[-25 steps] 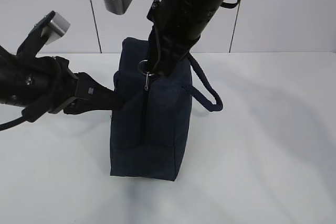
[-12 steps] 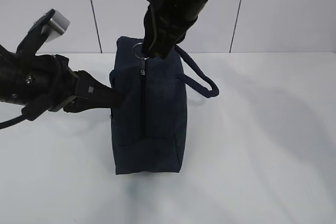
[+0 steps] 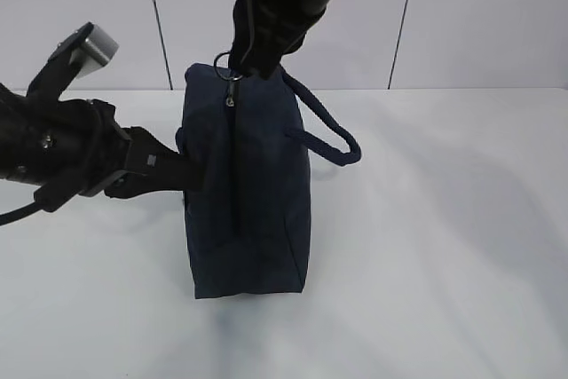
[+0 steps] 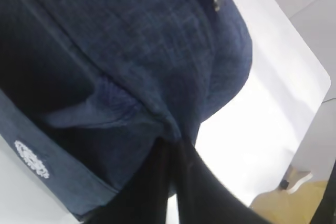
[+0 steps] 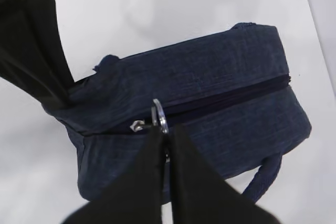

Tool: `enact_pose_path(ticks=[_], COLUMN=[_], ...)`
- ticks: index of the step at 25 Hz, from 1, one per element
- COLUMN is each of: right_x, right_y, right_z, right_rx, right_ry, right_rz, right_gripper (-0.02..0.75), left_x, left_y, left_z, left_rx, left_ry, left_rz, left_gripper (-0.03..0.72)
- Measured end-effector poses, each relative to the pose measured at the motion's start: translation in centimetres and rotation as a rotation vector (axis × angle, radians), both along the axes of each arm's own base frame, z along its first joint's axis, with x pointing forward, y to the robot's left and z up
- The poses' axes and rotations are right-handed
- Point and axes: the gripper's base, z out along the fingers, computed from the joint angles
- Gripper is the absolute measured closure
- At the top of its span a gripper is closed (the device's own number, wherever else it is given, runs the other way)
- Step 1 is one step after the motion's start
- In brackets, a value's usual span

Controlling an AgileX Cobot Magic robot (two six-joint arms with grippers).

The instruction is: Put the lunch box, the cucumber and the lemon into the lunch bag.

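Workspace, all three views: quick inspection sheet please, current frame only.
Surface: white table, bare where visible.
Job's things: lunch bag upright, zipper closed along the visible run, ring pull at one end; loop handle hanging to the right. Lunch box, cucumber, lemon: nothing seen.
Clutter: a yellow thing and a small black-and-white item past the table edge.
Grippers: left hand shut, pinching bag fabric at its side; right hand shut on the ring pull.
Cables: black cable under left arm.
Surroundings: pale panelled wall.
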Motion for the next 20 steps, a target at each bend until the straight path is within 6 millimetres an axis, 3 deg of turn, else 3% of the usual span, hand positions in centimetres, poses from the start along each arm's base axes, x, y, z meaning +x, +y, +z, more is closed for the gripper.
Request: enact_pose_path(ticks=[5,20], right_x=[0.3,3.3], right_y=[0.3,1.9], right_z=[-0.7,-5.1], right_rx=[-0.003,0.003], right_ry=[0.019,0.036], right_rz=[0.001,-0.015], right_gripper=[0.73,0.73], left_x=[-0.9,-1.6], left_y=[0.3,0.2], left_z=[-1.2,-1.5], left_rx=[0.0,-0.003], left_ry=[0.052,0.082], left_rz=[0.011,-0.027], left_gripper=[0.694,0.694])
